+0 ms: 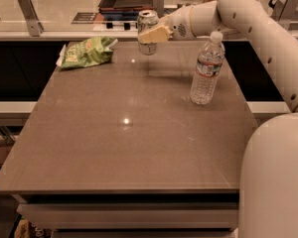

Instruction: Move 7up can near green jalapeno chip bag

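Holding the 7up can (pixel 148 20) upright above the table's (pixel 139 143) far edge, gripper (pixel 150 34) clamped around it. Chip bag (pixel 87 52) lies flat toward the view's left, near but apart.

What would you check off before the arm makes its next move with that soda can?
1. Grip: ok. The tool is shut on the 7up can.
2. Can upright: ok, silver top facing up.
3. Can lifted off the table: ok, it hangs above the far end.
4. Target in place: ok. The green jalapeno chip bag lies flat at a far corner.
5. Way to the bag: ok, nothing stands between can and bag.
6. Water bottle out of the way: ok, upright on the can's other side, away from the bag.
7. Can set down near the bag: not ok, not yet done.
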`<control>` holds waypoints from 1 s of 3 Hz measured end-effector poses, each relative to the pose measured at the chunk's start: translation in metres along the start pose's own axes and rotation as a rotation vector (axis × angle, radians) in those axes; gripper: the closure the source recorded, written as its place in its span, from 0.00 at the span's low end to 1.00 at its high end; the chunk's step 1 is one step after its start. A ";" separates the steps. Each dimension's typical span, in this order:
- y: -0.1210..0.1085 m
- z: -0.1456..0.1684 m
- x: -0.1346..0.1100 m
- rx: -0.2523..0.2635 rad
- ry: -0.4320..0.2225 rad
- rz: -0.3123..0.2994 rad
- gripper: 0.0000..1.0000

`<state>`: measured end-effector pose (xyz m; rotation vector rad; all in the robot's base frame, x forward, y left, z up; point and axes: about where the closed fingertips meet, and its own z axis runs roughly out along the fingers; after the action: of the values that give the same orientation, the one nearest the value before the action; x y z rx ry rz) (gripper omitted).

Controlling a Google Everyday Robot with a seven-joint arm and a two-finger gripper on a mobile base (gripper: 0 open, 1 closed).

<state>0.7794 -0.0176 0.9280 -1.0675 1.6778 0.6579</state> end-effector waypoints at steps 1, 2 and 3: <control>-0.004 0.032 0.008 -0.034 0.019 -0.002 1.00; -0.006 0.042 0.013 -0.045 0.008 0.003 1.00; -0.010 0.056 0.020 -0.063 -0.023 -0.001 1.00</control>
<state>0.8112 0.0170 0.8899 -1.1012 1.6463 0.7245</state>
